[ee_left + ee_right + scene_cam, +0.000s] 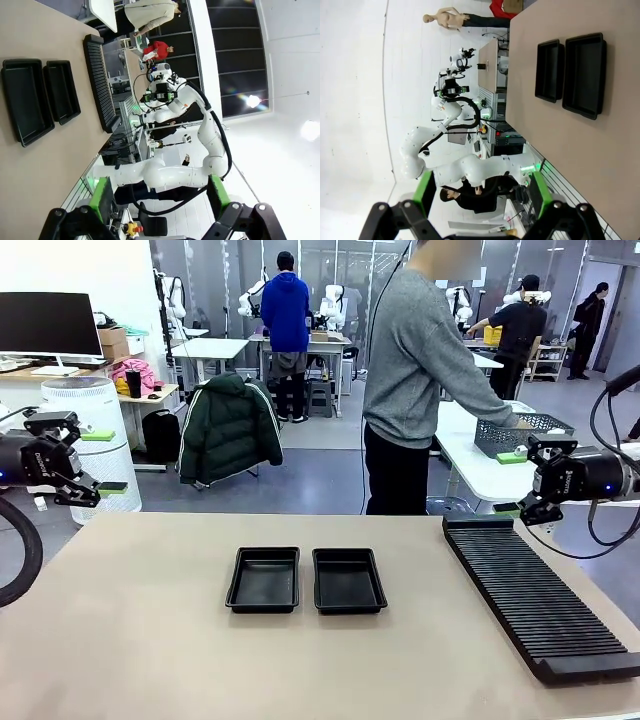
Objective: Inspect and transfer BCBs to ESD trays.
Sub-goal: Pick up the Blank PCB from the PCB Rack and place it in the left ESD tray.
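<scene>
Pincers on both arms stand open. At the far left, the left pincer is held raised off the tabletop, fingers pointing right, green pads spread wide and gripping nothing. The left wrist view confirms the spread of the pads. Near the middle of the tabletop the two ESD trays lie side by side, long sides parallel, just beside each other with a narrow gap between the rims: left ESD tray, then right ESD tray. Both sit flat, and both interiors show bare black floor. Behind them, at the far side, a person in a grey sweater stands turned to the right, reaching to a mesh basket on a white table beyond. Right of the trays and well apart from them, a long black slotted rack lies on the tabletop, running from the far edge toward the near right corner. Above the rack's far end the right pincer is held raised, fingers pointing left, pads spread, gripping nothing. The right wrist view shows both trays across the tabletop, well apart from that pincer.
</scene>
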`<state>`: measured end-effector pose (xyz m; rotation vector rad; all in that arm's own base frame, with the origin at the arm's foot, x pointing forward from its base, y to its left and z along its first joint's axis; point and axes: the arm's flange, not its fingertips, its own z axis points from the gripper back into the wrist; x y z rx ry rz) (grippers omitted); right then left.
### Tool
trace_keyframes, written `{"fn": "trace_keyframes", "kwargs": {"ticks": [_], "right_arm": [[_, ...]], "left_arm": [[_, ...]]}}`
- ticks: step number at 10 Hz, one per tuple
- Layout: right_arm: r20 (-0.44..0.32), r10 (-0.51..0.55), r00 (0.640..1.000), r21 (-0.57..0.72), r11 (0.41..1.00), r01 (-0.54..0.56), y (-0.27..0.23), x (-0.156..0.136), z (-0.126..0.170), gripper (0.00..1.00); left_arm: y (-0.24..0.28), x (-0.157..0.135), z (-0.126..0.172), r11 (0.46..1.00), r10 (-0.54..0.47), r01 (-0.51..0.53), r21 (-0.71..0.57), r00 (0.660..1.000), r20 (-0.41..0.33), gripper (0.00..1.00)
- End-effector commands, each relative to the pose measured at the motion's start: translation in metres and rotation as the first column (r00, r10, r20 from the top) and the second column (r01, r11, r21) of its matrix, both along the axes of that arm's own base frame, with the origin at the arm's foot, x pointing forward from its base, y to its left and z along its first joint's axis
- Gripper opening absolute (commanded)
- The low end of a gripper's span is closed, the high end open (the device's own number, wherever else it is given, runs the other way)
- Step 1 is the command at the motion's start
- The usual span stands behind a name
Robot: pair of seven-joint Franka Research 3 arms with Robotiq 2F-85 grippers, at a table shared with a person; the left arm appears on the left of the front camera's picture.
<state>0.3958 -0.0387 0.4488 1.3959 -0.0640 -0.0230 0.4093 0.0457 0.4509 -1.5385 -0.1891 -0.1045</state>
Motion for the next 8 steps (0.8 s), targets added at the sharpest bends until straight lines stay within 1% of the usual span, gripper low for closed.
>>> {"fn": "trace_keyframes", "kwargs": {"ticks": [1, 2, 3, 8], "right_arm": [[-0.002, 0.014, 1.0, -0.009, 1.0, -0.014, -0.009, 0.0035, -0.0011, 1.0], [-0.007, 0.01, 1.0, -0.011, 1.0, -0.01, -0.008, 0.0064, -0.0049, 1.0], [-0.001, -0.001, 1.0, -0.004, 1.0, 0.001, -0.0018, 0.0008, -0.0003, 1.0], [-0.001, -0.001, 1.0, -0.004, 1.0, 0.001, -0.0018, 0.0008, -0.0003, 1.0]], "left_arm": [[0.0063, -0.0024, 0.0038, 1.0, -0.017, 0.017, 0.0, 1.0, -0.008, 1.0], [0.0, 0.0, 0.0, 1.0, 0.0, 0.0, 0.0, 1.0, 0.0, 1.0], [0.0, 0.0, 0.0, 1.0, 0.0, 0.0, 0.0, 1.0, 0.0, 1.0], [0.0, 0.0, 0.0, 1.0, 0.0, 0.0, 0.0, 1.0, 0.0, 1.0]]}}
